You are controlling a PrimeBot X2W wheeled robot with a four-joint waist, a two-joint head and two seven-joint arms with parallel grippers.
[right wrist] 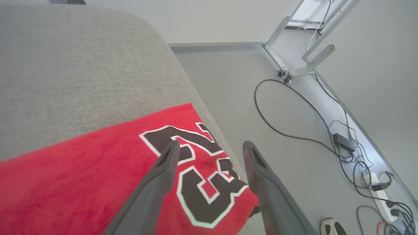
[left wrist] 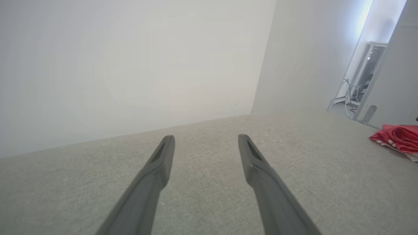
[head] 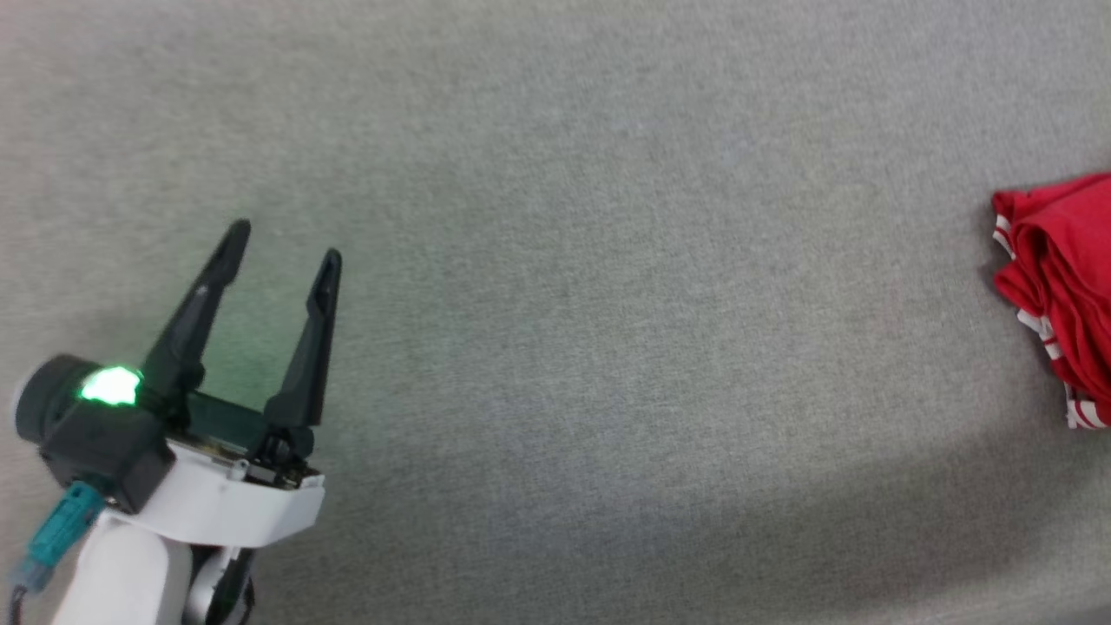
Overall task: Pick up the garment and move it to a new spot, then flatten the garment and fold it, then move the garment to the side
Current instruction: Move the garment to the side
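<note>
Our left gripper (head: 285, 243), its two long dark fingers spread wide, holds nothing and hovers over the grey woven fabric surface (head: 608, 260). The red jersey-style garment with red-and-white striped trim and black white-edged numerals (head: 1055, 278) lies far to its right, at the surface's edge. Our right gripper (right wrist: 210, 145) hangs just above that garment, fingers parted about as wide, gripping nothing; we cannot tell whether the tips touch cloth. We judge this fits a shirt awaiting pickup or one folded and set aside. Either way, the corner by the rim must not slip off.
</note>
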